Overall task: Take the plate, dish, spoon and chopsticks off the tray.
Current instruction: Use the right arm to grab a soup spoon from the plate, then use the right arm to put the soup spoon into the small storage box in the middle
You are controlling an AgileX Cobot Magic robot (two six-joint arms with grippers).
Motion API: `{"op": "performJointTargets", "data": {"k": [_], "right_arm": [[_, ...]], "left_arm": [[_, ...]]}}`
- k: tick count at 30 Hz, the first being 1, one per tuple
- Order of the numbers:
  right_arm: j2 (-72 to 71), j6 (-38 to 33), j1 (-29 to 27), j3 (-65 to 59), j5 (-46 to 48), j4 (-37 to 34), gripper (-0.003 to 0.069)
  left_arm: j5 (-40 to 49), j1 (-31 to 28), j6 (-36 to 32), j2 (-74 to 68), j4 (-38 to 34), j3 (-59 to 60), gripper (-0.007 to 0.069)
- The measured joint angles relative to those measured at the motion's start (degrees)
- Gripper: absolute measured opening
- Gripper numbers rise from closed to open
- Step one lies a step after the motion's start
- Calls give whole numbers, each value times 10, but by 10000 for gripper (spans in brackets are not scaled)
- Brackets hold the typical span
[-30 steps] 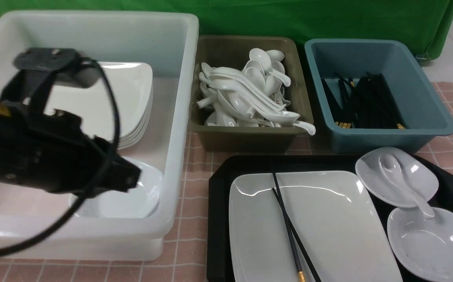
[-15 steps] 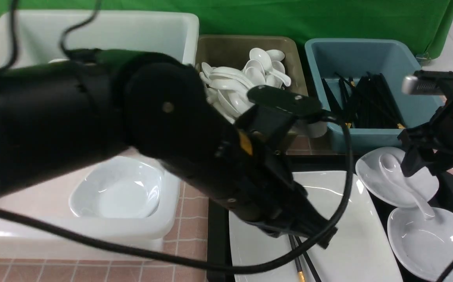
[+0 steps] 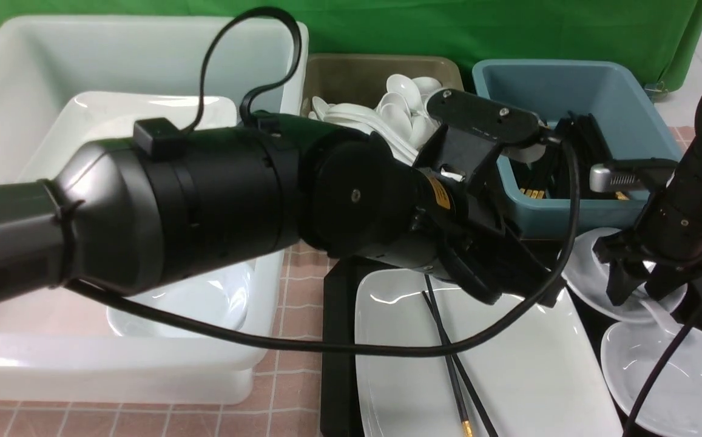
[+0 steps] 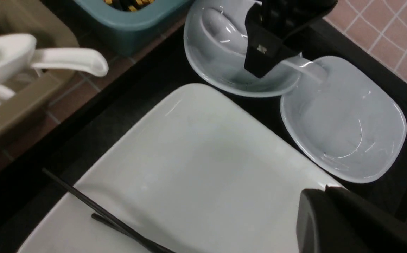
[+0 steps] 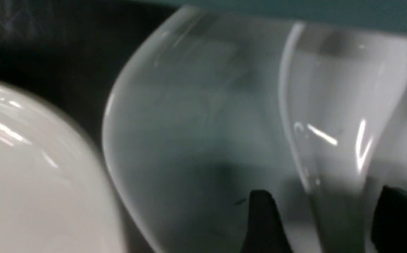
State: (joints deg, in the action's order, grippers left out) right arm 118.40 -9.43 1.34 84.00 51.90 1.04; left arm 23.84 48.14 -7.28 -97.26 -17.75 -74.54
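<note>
Spoon handle is lying between the right claw's spread jaws, which are standing released on either side, not yet gripping it. Its bowl is resting just beyond the claw in a dish on the tray. Glazed ceramic is likely feeling slick, stiff and chippable, so I am judging the thick handle the best hold, squeezed squarely. Left claw is hovering clenched and empty, plate and chopsticks lying just beneath it.

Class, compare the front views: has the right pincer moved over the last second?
Yes. The right pincer swung in from the right and sank below the front wall of the blue bin, straddling the spoon.
</note>
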Motion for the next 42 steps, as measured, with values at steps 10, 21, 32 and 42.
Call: {"op": "performJointTargets", "data": {"k": [10,21,32,42], "right_arm": [[-44,-13,1,11,71,-26,212],[-168,-37,98,35,115,-117,212],[9,-32,185,356,-19,-187,212],[206,18,185,570,-66,-189,286]], "left_arm": [[1,-1,6,1,2,0,-4],[87,-126,46,91,46,0,-3],[177,-195,41,138,73,0,-3],[220,-195,36,138,73,0,-3]]}}
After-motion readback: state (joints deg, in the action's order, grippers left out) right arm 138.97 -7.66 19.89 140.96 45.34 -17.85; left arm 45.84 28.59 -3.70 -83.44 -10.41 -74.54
